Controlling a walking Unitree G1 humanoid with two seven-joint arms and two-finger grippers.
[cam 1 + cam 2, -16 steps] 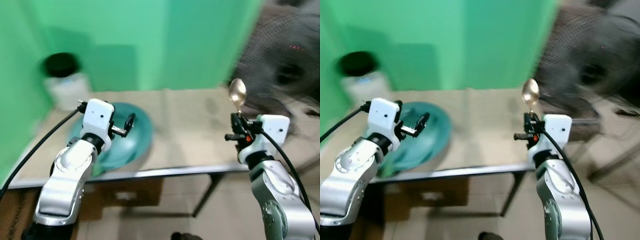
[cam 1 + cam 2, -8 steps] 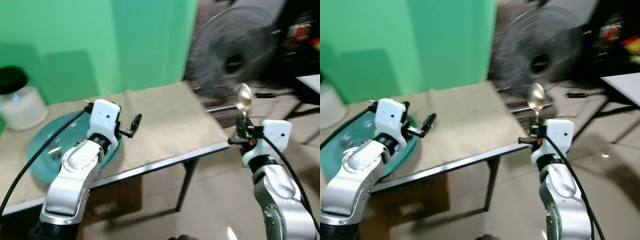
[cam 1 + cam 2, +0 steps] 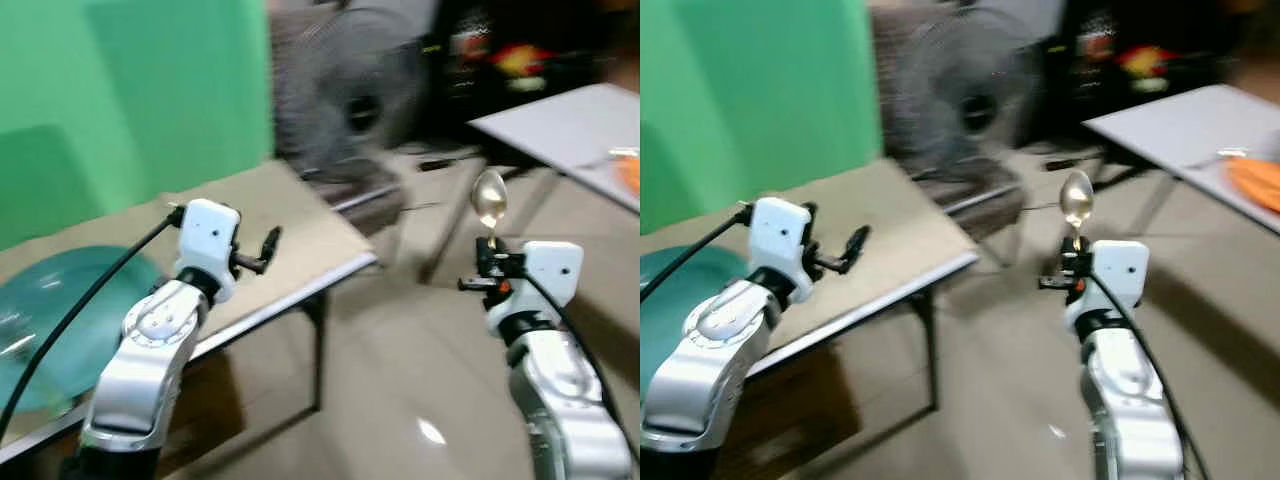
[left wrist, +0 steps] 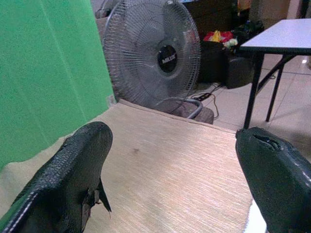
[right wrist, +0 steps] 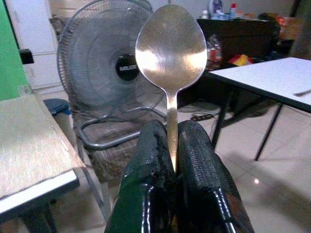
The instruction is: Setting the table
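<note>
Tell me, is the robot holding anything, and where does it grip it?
Right gripper pinches a spoon by its handle, bowl up. Left gripper is open, holding nothing.

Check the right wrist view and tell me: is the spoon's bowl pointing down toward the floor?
No: the spoon stands upright, its bowl above the right gripper, whose fingers pinch its handle.

Head stereo pair looks forward and down across the worktop [image 3: 300, 235] corner. Each wrist camera peers closely along its tool; both share the fan [image 4: 151, 57] at 12 o'clock.
</note>
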